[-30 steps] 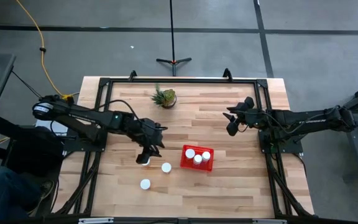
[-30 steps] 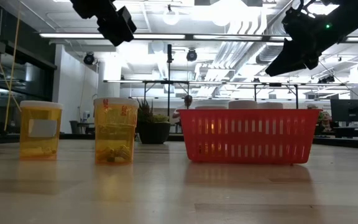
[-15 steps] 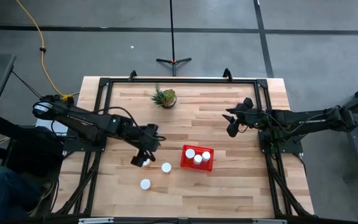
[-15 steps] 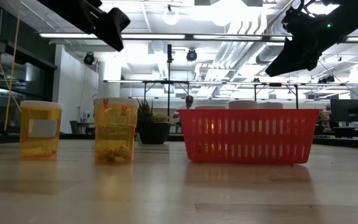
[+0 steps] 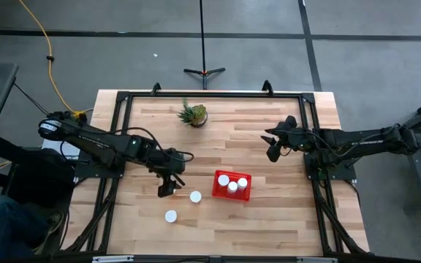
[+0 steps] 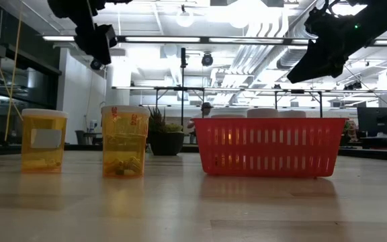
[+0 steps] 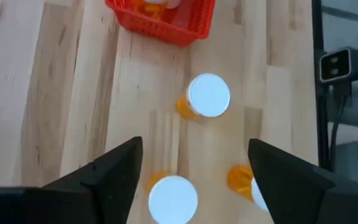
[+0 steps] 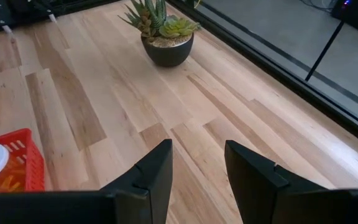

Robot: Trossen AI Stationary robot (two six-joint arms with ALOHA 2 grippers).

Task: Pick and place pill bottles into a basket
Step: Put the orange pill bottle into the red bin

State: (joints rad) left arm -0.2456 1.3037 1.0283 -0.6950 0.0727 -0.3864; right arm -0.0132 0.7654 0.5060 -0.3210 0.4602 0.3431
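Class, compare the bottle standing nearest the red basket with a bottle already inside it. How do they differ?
The white-capped amber pill bottle nearest stands on the bare wooden table; the capped bottle in the red mesh plastic basket, at, sits among two others. The first is alone, the second crowded. Both are upright.

The left hand has drawn back from beside the basket toward the left edge of the desk and now hovers over the bottle nearest that side; its fingers have spread wider, with nothing between them
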